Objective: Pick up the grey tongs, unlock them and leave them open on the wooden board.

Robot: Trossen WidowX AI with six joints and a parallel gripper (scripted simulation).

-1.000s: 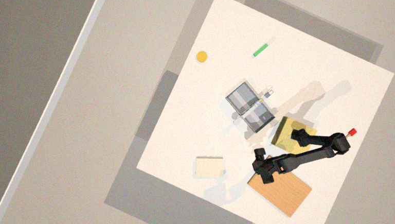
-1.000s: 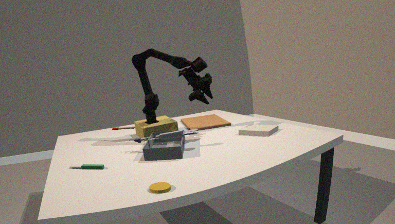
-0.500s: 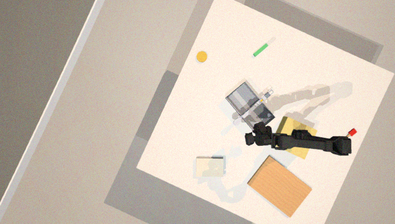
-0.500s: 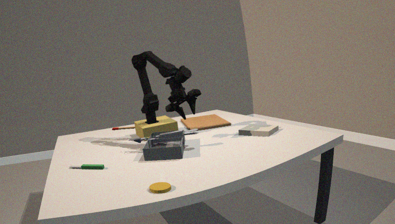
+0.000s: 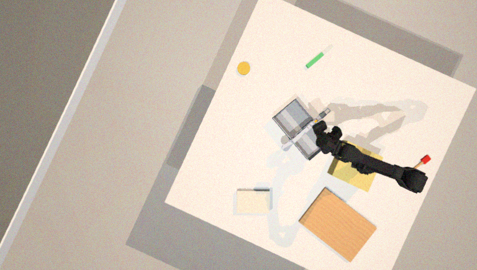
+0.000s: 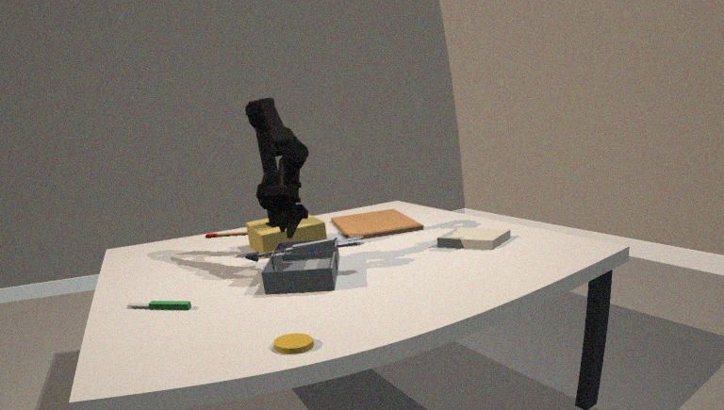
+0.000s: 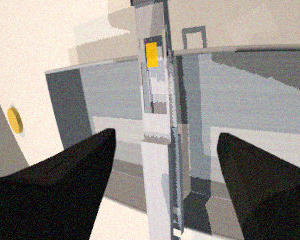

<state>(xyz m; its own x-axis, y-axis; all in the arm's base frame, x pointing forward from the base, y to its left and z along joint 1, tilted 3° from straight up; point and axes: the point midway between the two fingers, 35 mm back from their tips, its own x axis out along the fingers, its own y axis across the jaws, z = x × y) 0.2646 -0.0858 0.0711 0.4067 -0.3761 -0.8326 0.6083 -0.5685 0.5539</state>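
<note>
Counter [image 5: 210, 168] [image 6: 213, 341] [image 7: 20, 60]: pale, carrying everything below.
Arm [image 5: 383, 167] [image 6: 292, 155]: black, bent over towards the tin, with its shadows spread on both sides.
Board [image 5: 339, 223] [image 6: 376, 222]: wooden, flat on the counter, near the block and apart from the tongs.
Block [image 5: 358, 179] [image 6: 261, 237]: yellow, between tin and board, partly under the arm.
Tin [image 5: 295, 116] [image 6: 302, 280] [image 7: 115, 105]: dark grey, open-topped, upright.
Tongs [image 5: 299, 136] [image 6: 349, 238] [image 7: 157, 190]: grey, lying across the tin, both ends past its walls; their two halves lie close together.
Slab [image 5: 253, 200] [image 6: 475, 238]: cream, flat, well apart from the tin.
End effector [image 5: 322, 135] [image 6: 289, 229] [image 7: 168, 139]: fingers apart, one to each side of the tongs in the wrist view, gripping nothing.
Green-handled tool [image 5: 314, 59] [image 6: 170, 305]: flat on the counter, its thin end pale.
Stick [image 5: 425, 159] [image 6: 211, 235]: red-ended, partly hidden.
Disc [image 5: 243, 67] [image 6: 293, 343] [image 7: 15, 120]: yellow, flat, near the counter's edge.
Patch [image 5: 315, 121] [image 7: 152, 55]: yellow, on the tongs.
</note>
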